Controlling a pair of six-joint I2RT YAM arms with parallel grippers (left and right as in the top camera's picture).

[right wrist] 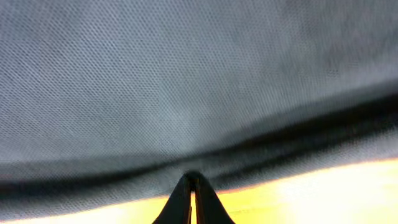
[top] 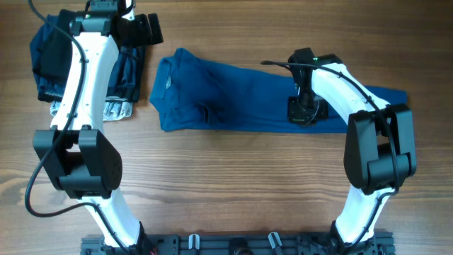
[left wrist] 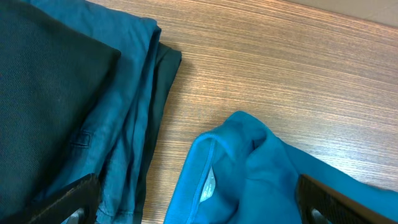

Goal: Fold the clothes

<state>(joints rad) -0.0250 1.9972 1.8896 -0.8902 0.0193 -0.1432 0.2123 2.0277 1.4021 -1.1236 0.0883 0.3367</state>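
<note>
Right pincer (top: 306, 112) clenched, pressed onto my blue T-shirt (top: 226, 99) — it lies lengthwise across the table (top: 233, 177), collar (top: 170, 79) nearer my released left pincer (top: 145, 30).

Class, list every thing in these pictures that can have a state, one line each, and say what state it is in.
blue T-shirt, folded into a long band, flat on the table
pile of other garments, folded and stacked
left gripper, open, empty, by the pile
right gripper, shut, down on the T-shirt; a pinch cannot be confirmed
</note>
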